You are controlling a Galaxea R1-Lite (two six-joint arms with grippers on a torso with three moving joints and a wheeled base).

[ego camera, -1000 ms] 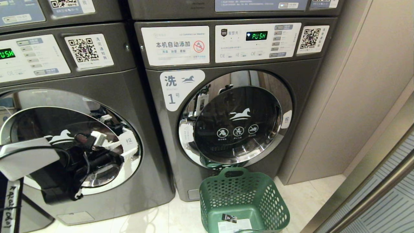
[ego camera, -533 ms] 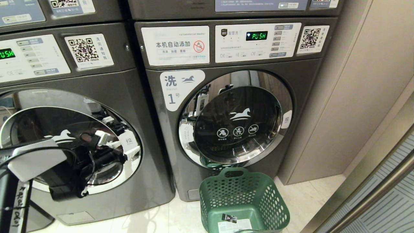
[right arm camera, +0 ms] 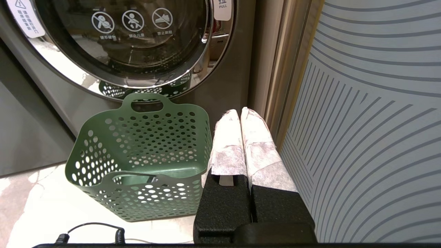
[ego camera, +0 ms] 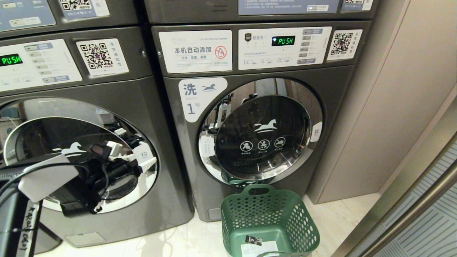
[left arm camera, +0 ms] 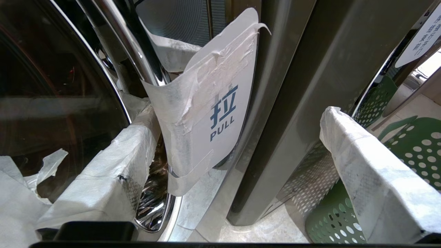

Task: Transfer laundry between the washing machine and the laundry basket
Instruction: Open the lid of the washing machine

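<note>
Head view, lower left: left gripper point(ego camera: 142, 165) is brought nearer the pull tab point(left arm camera: 220, 113) of the washing machine point(ego camera: 89, 150) | fingers apart, nothing held | door opening is judged next | right gripper point(right arm camera: 241, 120) closed, parked beside the laundry basket point(ego camera: 267, 214).

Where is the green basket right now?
The laundry basket stands on the floor at the lower middle of the head view, right below the round door of the machine numbered 1, to the right of the other washing machine.
</note>
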